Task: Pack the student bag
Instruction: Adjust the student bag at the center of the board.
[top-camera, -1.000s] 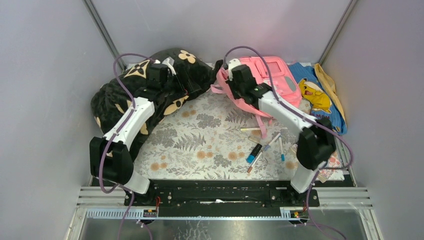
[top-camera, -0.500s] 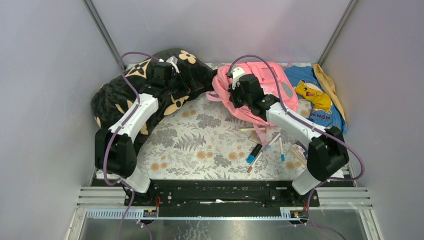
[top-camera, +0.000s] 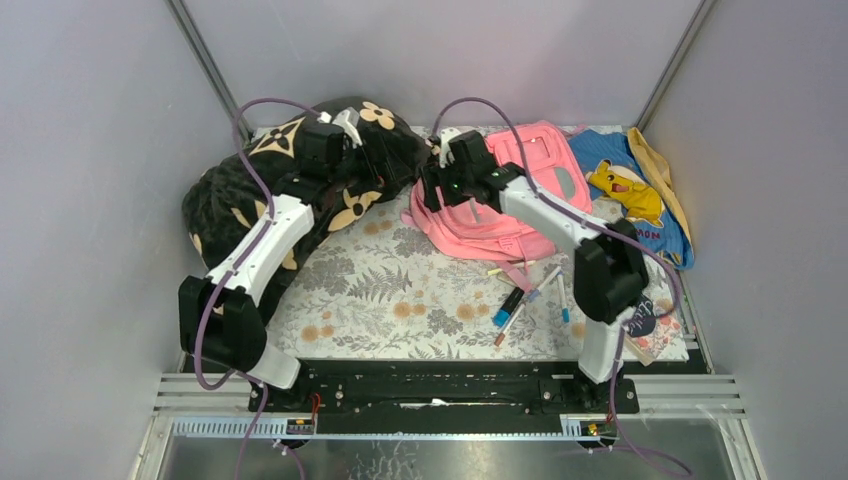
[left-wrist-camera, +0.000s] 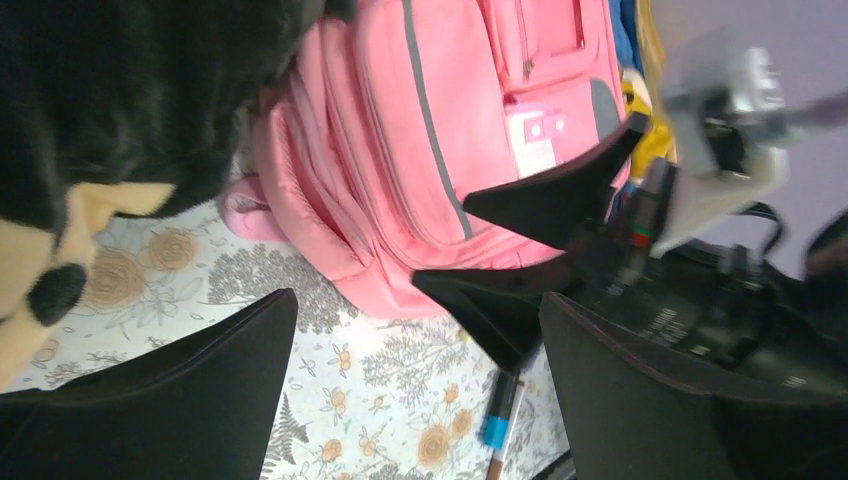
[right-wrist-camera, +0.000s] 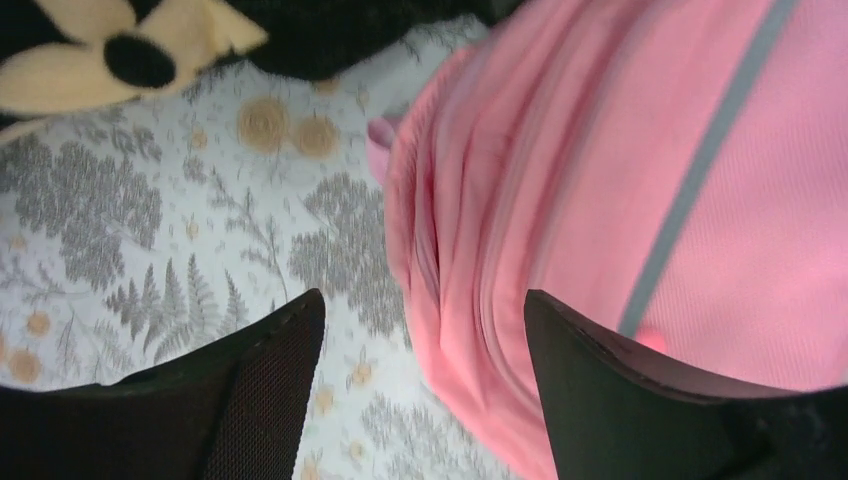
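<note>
The student bag (top-camera: 500, 222) is a pink backpack lying flat on the floral cloth, its front patch up and straps trailing toward the pens. My right gripper (top-camera: 432, 190) hangs over its left edge. In the right wrist view that gripper (right-wrist-camera: 425, 370) is open, with a pink fold of the bag (right-wrist-camera: 640, 200) lying loose between the jaws. My left gripper (top-camera: 385, 165) hovers over the black pillow's right end, close to the right one. Seen from the left wrist, the left gripper (left-wrist-camera: 415, 390) is open and empty above the cloth, with the bag (left-wrist-camera: 420, 150) just beyond it.
A black pillow with tan flowers (top-camera: 250, 190) fills the back left. A blue cloth with a yellow cartoon figure (top-camera: 630, 190) lies at the back right. Several pens (top-camera: 520, 300) lie in front of the bag. Grey walls close in both sides and the back.
My right gripper has swung left, dragging the bag leftward and toward the front, then opened and let it go. The left gripper edged slightly right over the pillow.
</note>
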